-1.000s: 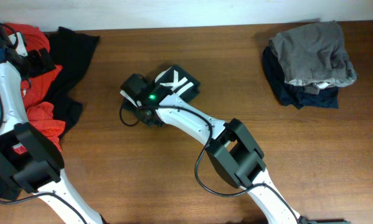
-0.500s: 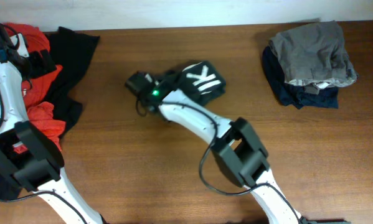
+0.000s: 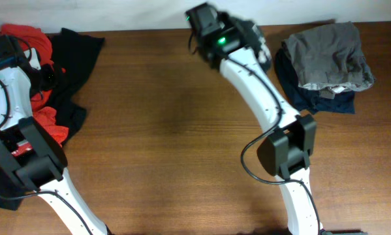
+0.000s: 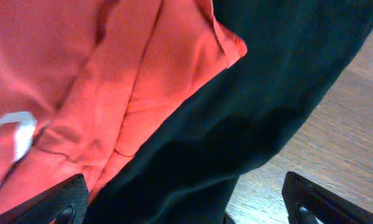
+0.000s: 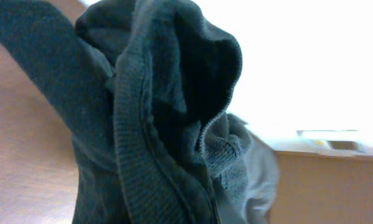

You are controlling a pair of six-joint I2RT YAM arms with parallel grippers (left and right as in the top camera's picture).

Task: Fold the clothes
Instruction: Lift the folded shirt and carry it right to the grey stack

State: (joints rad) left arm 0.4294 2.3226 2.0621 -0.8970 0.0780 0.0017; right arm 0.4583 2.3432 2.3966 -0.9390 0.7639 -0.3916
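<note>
My right gripper [image 3: 239, 32] is up at the table's far edge, shut on the folded black T-shirt [image 3: 255, 42], which hangs blurred just left of the folded stack. In the right wrist view the bunched dark cloth [image 5: 142, 124] fills the left and middle of the frame and hides the fingers. My left gripper [image 3: 45, 70] is open over the pile at the far left, its fingers either side of a plain black garment [image 4: 267, 93] lying beside a red garment [image 4: 80, 93]. The red garment [image 3: 27, 36] and the black one [image 3: 78, 52] also show in the overhead view.
A folded grey garment [image 3: 329, 55] lies on a navy one [image 3: 312, 99] at the back right. The brown wooden table [image 3: 169, 143] runs to a pale wall along the far edge.
My right gripper has lifted the folded black T-shirt from the table's middle and carried it up and right, towards the stack. The left gripper has shifted slightly over the pile.
</note>
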